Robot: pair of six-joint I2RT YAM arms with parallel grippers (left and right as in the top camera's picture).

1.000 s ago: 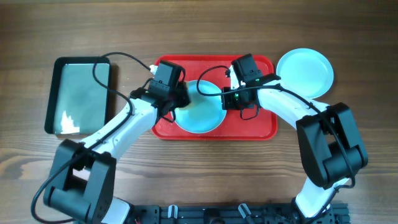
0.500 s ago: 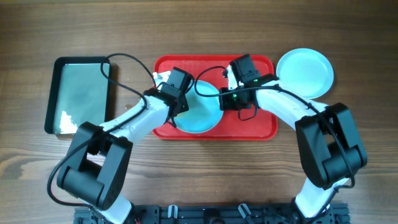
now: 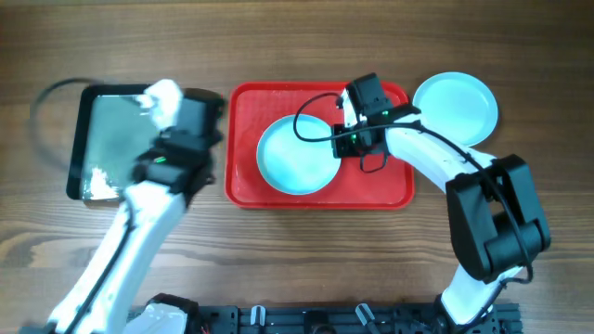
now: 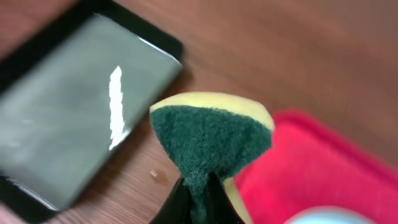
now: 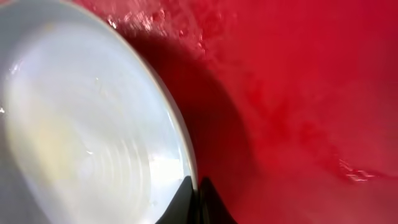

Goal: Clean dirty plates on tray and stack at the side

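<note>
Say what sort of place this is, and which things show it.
Probably a robot test bench set up for dishwashing, not a real kitchen: a wooden table, a red tray holding a plate, and a sponge in the left gripper.

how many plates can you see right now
2. A pale turquoise plate lies on the red tray. A second plate sits on the table just past the tray's right end; it may hide another beneath it.
</note>
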